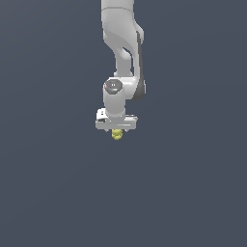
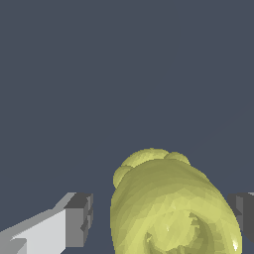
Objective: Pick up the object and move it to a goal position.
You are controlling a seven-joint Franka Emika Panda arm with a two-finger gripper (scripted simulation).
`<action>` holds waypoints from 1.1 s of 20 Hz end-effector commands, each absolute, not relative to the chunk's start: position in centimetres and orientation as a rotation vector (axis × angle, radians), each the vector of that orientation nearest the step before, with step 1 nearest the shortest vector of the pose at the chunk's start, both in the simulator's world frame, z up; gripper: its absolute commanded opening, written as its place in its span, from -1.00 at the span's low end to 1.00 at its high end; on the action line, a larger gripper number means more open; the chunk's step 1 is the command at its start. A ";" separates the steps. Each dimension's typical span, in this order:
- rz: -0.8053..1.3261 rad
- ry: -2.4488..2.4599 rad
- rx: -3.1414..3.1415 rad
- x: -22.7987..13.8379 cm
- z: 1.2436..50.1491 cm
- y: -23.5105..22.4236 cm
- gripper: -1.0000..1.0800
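Observation:
The object is a small lumpy yellow thing that shows just under my white gripper in the exterior view. In the wrist view the object fills the space between my two fingers, and its knobbly end reaches past the fingertips. My gripper straddles it. One dark fingertip pad stands apart from the object with a clear gap. The other pad is at the object's edge and partly hidden by it. The jaws are open around the object, not clamped on it.
A plain dark grey-blue surface fills both views with no other objects or edges. The white arm comes down from the top of the exterior view.

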State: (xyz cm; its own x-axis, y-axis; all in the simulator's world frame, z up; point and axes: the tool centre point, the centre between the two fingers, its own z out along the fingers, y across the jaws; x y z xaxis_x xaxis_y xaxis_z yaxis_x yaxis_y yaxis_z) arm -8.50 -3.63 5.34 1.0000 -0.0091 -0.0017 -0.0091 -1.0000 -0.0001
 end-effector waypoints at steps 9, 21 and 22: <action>0.001 0.014 -3.142 -8.4 5.1 -3.6 -1.00; -0.003 0.014 -3.142 -7.0 6.8 -1.7 -1.00; -0.003 0.014 -3.142 -6.7 7.2 -1.3 -1.00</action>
